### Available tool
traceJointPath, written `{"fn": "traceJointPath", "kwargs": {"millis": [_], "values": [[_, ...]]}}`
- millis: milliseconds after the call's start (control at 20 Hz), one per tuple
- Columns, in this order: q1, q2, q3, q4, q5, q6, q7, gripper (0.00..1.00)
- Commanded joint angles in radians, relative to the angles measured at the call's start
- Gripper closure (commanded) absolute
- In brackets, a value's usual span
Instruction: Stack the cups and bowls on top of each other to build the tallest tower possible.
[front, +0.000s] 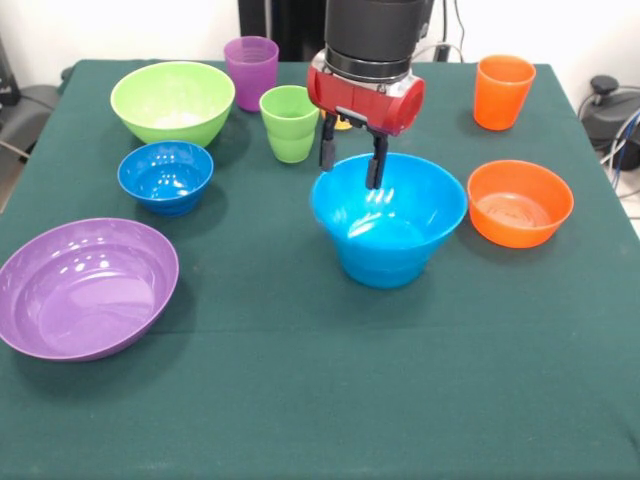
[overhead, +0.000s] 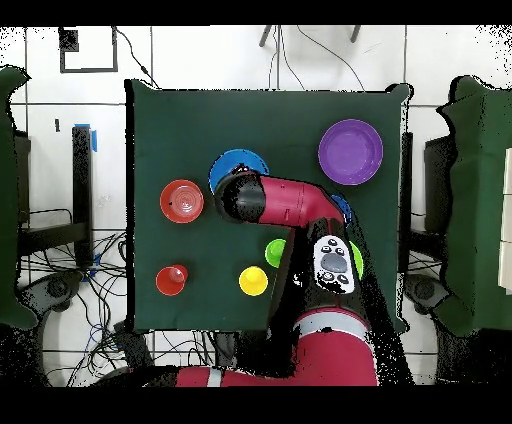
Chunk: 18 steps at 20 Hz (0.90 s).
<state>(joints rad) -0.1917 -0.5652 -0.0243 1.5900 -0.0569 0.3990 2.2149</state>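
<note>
The tool (front: 349, 165) hangs released, fingers astride the far rim of the large light blue bowl (front: 390, 235), seemingly not yet touching. Next, probably: descend, clench that rim, then lift.

Bowls, e.g. large light blue bowl (front: 388, 232) & purple bowl (front: 85, 287): glossy smooth plastic w/ glare spots. Bench (front: 320, 400) cover: matt green cloth. Gripper (front: 349, 160) housing: shiny red plastic, fingers (front: 376, 160) matt black.
</note>
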Motion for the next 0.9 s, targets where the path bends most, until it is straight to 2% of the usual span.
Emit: {"fn": "traceJointPath", "kwargs": {"millis": [50,500,750,900], "values": [[-0.015,0.006,0.103,0.033,-0.073,-0.037,-0.039,0.00],[-0.012,0.001,0.101,0.028,-0.073,-0.027,-0.039,0.00],[-0.004,-0.043,0.105,0.025,-0.057,0.013,-0.040,0.00],[0.015,-0.082,0.103,0.005,-0.036,0.078,-0.036,0.00]]}}
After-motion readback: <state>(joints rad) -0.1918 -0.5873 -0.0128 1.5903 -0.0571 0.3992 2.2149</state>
